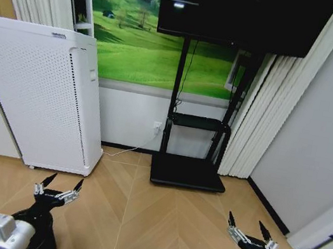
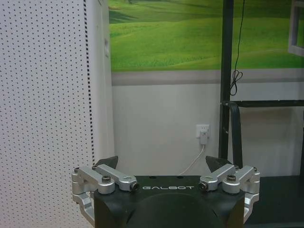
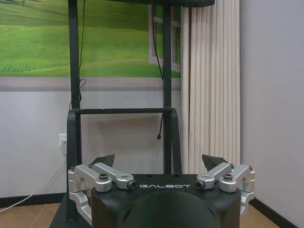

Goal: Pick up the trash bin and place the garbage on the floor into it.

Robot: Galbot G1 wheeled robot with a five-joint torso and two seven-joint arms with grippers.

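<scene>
Both grippers are held low over the floor, pointed toward the wall. The left gripper is seen spread wide and empty, near a white perforated unit. The right gripper is likewise spread wide, holding nothing, well apart from the left. Between them, farther off, a black TV stand is set against the wall (its cables hang loose). White curtains are hung beside the stand.
</scene>
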